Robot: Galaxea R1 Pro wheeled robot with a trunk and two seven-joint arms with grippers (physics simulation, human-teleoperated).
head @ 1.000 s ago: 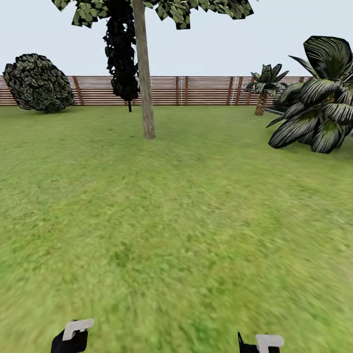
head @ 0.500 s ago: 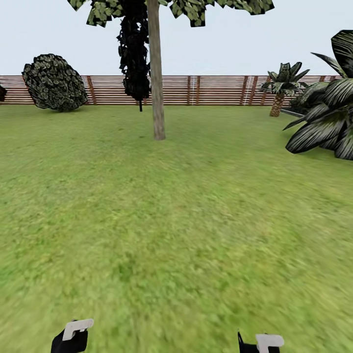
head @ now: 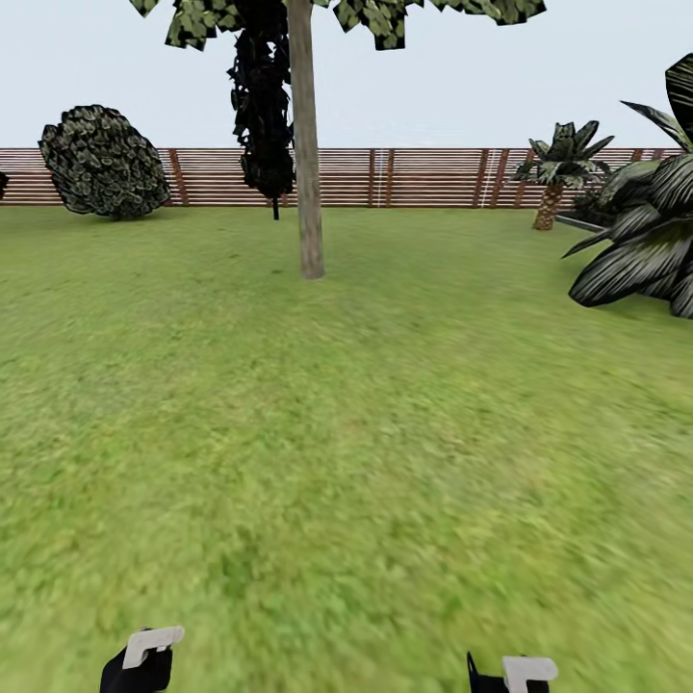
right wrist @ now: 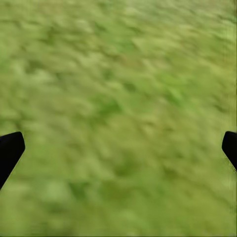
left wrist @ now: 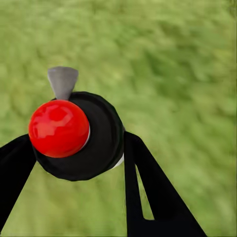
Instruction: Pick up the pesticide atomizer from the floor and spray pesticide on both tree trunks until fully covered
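Left wrist view: left gripper [left wrist: 74, 163] fingers clamped on pesticide atomizer [left wrist: 79, 136]; right gripper [right wrist: 118, 148] fingers apart, empty; step judged approach to tree trunk [head: 306, 144], well ahead; next: drive nearer, aim nozzle.

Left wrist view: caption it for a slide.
Left gripper holding the black, red-capped pesticide atomizer above blurred lawn.

You have nothing to read here: no lettering, labels, brands, numbers or signs stand on anything in your head view or in either wrist view.
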